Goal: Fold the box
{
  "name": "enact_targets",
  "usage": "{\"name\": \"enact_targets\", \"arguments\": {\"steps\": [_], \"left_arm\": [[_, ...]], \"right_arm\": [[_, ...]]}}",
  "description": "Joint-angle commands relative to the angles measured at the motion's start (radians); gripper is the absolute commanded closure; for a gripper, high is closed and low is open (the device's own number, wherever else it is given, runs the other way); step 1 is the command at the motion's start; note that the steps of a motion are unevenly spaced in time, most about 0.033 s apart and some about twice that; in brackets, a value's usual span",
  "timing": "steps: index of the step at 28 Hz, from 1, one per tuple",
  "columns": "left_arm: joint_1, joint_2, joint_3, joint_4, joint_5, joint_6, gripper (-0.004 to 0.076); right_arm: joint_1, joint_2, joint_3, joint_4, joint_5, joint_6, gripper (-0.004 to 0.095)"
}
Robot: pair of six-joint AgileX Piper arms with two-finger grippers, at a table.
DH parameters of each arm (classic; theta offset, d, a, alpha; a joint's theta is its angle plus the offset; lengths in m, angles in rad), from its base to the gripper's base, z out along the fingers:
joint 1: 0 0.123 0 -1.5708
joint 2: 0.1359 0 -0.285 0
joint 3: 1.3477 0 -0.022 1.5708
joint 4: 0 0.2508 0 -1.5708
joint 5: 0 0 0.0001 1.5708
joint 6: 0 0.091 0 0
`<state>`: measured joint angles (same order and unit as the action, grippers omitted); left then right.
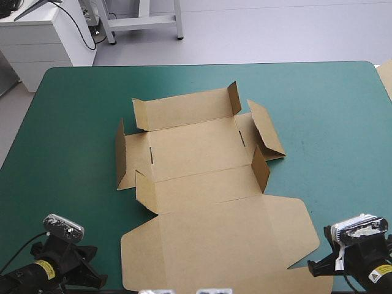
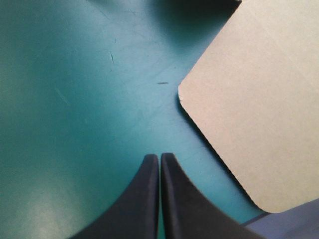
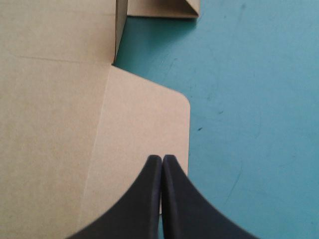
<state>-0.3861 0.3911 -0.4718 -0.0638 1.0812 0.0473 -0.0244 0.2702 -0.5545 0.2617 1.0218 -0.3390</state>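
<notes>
The box (image 1: 202, 165) lies mid-bench (image 1: 73, 122) in the high view, a flat brown sheet with small flaps raised; it is probably light, stiff and ready to bend at its creases. In the left wrist view the left claw (image 2: 159, 157), pinched together and empty, sits just beside one rounded corner of the sheet. In the right wrist view the right claw (image 3: 162, 158), likewise closed on nothing, is over the other corner flap, whose free edge looks like the place to grip.

More brown board (image 1: 386, 78) shows at the teal-green table's (image 1: 73, 122) right edge.

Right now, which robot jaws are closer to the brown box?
Right. The right jaws, shut, are over the box's rounded lid flap. The left jaws, also shut, are over bare teal-green cover, with the lid's corner ahead and to one side.
</notes>
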Motion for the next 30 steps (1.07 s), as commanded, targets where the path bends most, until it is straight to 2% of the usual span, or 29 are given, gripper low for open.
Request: {"name": "enact_targets", "arguments": {"steps": [1,11,15,20,24,27,30], "left_arm": [[-0.005,0.011,-0.022,-0.004,-0.043,-0.003,0.0731],[-0.005,0.011,-0.022,-0.004,-0.043,-0.003,0.0731],[-0.005,0.011,-0.022,-0.004,-0.043,-0.003,0.0731],[-0.005,0.011,-0.022,-0.004,-0.043,-0.003,0.0731],[-0.005,0.011,-0.022,-0.004,-0.043,-0.003,0.0731],[-0.005,0.011,-0.022,-0.004,-0.043,-0.003,0.0731],[-0.005,0.011,-0.022,-0.004,-0.043,-0.003,0.0731]], "right_arm": [[0.003,0.053,-0.104,0.013,-0.075,-0.008,0.0929],[0.003,0.363,-0.346,0.026,-0.076,-0.008,0.0929],[0.003,0.513,-0.450,0.086,-0.073,-0.013,0.0929],[0.003,0.713,-0.591,0.186,-0.053,-0.118,0.0929],[0.003,0.851,-0.681,0.190,-0.050,-0.168,0.0929],[0.003,0.989,-0.752,0.192,-0.009,-0.196,0.0929],[0.003,1.055,-0.772,0.192,-0.028,-0.196,0.0927]]}}
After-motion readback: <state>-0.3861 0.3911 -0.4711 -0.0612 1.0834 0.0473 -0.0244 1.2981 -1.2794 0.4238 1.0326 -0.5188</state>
